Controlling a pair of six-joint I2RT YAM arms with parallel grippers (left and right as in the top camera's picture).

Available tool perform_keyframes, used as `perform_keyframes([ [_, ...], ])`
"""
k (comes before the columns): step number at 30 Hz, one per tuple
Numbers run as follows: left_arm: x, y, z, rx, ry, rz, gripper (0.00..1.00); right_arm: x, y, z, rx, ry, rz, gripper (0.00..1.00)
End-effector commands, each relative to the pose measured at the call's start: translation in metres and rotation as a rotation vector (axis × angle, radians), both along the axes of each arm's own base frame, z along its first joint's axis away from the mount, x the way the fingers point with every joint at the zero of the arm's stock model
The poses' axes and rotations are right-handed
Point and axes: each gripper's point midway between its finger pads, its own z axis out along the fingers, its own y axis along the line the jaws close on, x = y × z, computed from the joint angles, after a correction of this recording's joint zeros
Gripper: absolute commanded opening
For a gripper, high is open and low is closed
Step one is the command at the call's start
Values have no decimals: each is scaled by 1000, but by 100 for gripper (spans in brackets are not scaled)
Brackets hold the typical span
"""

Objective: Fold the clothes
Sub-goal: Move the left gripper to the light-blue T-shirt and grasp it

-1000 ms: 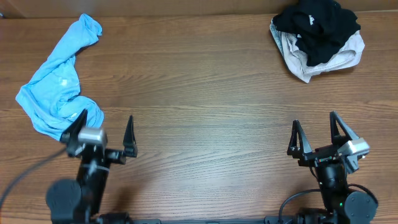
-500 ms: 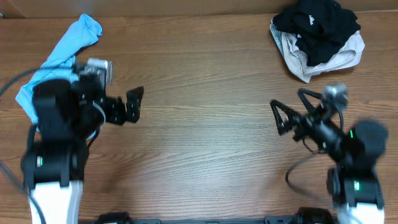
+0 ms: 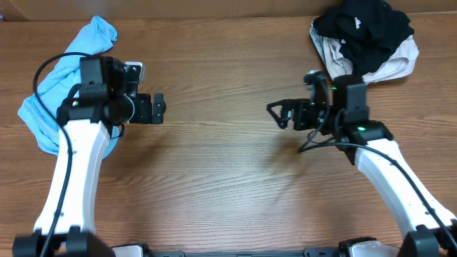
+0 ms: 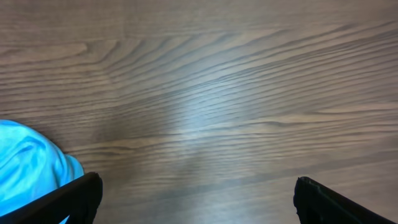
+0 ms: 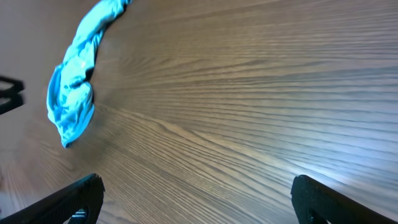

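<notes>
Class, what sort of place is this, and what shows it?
Probably a robotics lab bench: a left arm and right arm at a wooden table, a crumpled blue T-shirt, a black garment over a cream garment.

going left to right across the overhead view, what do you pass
blue t-shirt → left gripper, open over bare wood → right gripper, also open → pile of black and cream clothes at the far right corner
</notes>
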Motion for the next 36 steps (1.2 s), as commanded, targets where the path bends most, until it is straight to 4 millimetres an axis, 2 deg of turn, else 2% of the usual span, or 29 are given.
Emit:
perform_keyframes([
  [1, 16, 19, -16, 96, 9, 7, 100, 16, 9, 12, -8, -69, 3, 100],
  [5, 29, 36, -39, 133, 35, 47, 100, 22, 17, 17, 28, -106, 28, 100],
  [8, 29, 66, -63, 199, 93, 125, 100, 28, 17, 21, 31, -132, 20, 100],
  [11, 24, 97, -81, 232, 147, 211, 89, 31, 14, 16, 23, -116, -11, 100],
  [14, 19, 119, -92, 232, 181, 261, 83, 31, 13, 8, 15, -92, -14, 89],
  [16, 16, 130, -97, 228, 190, 290, 82, 31, 13, 1, 11, -72, -13, 80],
  [17, 15, 135, -98, 224, 195, 305, 81, 31, 13, -3, 9, -61, -14, 79],
  [22, 11, 144, -99, 221, 202, 329, 79, 31, 16, -18, 4, -19, -11, 73],
  [28, 10, 146, -106, 233, 219, 333, 70, 29, 23, -23, -25, -22, -10, 70],
  [36, -2, 148, -134, 251, 317, 332, 61, 30, 25, -26, -61, -29, -26, 70],
])
